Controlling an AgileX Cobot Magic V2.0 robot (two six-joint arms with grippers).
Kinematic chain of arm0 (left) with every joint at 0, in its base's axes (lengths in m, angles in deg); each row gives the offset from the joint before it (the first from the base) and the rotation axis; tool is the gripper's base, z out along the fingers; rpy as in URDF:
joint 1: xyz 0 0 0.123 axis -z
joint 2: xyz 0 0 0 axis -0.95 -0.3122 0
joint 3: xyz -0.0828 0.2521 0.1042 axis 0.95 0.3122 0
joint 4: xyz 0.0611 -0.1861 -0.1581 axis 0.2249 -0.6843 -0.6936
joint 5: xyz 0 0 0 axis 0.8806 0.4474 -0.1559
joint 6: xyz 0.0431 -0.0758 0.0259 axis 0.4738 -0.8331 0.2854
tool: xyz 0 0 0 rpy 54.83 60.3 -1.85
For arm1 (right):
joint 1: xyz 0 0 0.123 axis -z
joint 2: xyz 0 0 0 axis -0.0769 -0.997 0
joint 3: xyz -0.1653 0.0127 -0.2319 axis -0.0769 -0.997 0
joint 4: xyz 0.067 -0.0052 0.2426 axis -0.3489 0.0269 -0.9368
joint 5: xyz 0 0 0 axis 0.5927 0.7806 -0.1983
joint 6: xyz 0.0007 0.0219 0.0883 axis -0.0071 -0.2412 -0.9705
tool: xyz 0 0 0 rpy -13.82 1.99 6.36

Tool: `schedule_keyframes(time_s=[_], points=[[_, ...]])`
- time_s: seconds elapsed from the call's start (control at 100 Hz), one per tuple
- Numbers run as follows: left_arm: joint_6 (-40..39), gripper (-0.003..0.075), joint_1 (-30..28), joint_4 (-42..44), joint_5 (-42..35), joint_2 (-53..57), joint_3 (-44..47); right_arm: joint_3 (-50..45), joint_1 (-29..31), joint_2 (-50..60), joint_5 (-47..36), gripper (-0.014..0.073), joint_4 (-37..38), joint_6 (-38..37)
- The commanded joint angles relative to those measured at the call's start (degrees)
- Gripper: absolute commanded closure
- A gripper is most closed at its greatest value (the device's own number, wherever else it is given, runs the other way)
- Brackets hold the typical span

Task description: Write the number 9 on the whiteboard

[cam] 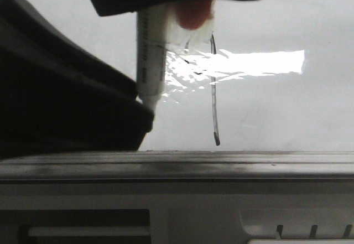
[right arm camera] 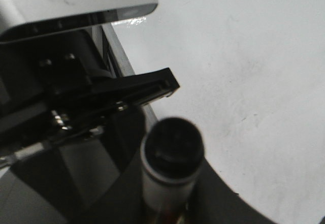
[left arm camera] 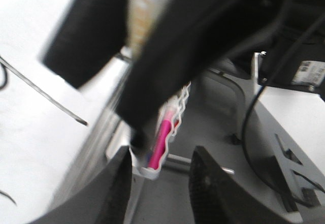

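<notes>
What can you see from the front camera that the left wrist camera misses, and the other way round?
Only the front view shows the white marker pointing down at the whiteboard, and the bright glare across it. Only the left wrist view shows a pink pen in a white holder beside the board, plus black cables. Both show the board and the long black stem of the number 9.

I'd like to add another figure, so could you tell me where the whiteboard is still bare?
The whiteboard is bare right of the number 9, between glare band and grey rail. Left of the 9 it is crowded: the marker and a dark arm cover it.
</notes>
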Motion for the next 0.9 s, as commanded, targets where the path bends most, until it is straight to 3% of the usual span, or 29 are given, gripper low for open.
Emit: schedule_keyframes(time_s=[0.0,0.34,0.41,0.57,0.78,0.89], points=[[1.4,0.0454,0.1,-3.5,2.4,0.5,-3.7,2.1,-0.1,1.0,-4.3,0.0671,0.1,0.1],[1.6,0.0468,0.1,-5.9,3.2,0.5,-4.2,2.1,-0.1,0.7,-4.3,0.0671,0.1,0.1],[1.6,0.0522,0.1,-5.9,3.1,0.5,-4.2,2.1,-0.1,0.7,-4.3,0.0671,0.1,0.1],[1.5,0.0741,0.1,-5.9,1.6,0.4,-3.1,2.1,-0.1,0.6,-4.3,0.0671,0.1,0.1],[1.3,0.074,0.1,-6.3,1.6,0.4,-0.6,1.6,-0.1,-0.4,-3.5,0.0663,-0.8,0.1],[1.3,0.074,0.1,-7.3,1.6,0.4,0.2,1.6,-0.1,-2.3,-1.6,0.0552,-2.9,0.1]])
